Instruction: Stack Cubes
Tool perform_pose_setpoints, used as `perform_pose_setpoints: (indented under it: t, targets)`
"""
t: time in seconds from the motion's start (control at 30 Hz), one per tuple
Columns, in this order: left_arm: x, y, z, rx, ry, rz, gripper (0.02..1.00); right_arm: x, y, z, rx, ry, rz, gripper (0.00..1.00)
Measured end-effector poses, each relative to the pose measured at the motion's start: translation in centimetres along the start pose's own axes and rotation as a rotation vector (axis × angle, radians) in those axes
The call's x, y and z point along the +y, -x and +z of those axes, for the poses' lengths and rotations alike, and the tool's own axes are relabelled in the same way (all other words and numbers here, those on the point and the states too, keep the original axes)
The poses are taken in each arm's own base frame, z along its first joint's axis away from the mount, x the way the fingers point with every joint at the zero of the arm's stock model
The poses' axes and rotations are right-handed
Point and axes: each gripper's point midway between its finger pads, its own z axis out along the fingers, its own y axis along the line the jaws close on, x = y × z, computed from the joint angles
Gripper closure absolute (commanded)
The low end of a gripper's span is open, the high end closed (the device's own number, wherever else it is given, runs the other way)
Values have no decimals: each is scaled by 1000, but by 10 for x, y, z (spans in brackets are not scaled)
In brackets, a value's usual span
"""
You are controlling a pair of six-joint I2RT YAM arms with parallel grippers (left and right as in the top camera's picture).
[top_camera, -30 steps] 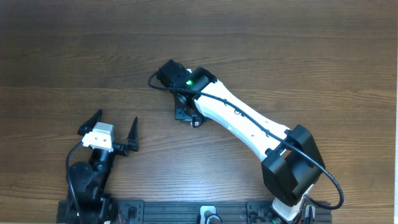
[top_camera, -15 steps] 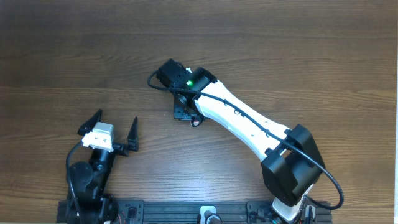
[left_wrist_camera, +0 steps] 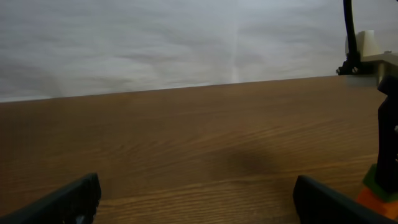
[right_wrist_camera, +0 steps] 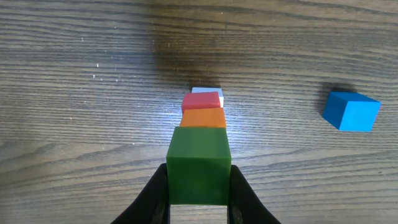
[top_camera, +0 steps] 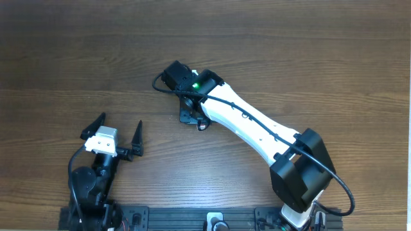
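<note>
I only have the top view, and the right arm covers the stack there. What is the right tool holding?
Observer: The right tool is shut on a green cube.
Operator: Is anything under it?
Observer: Yes. An orange cube, then a red cube, then a white cube, lined up beneath.
Operator: Any other cubes out there?
Observer: One blue cube lies apart from the stack on the table.
</note>
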Motion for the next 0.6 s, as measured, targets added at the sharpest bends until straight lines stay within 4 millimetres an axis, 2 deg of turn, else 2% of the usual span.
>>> perform_pose_setpoints:
  t: [0.33, 0.6]
  targets:
    - [0, 0, 0, 0, 0, 0, 18, -2, 2, 5, 4, -5, 6, 888]
    - [0, 0, 0, 0, 0, 0, 20, -2, 2, 5, 5, -6, 6, 831]
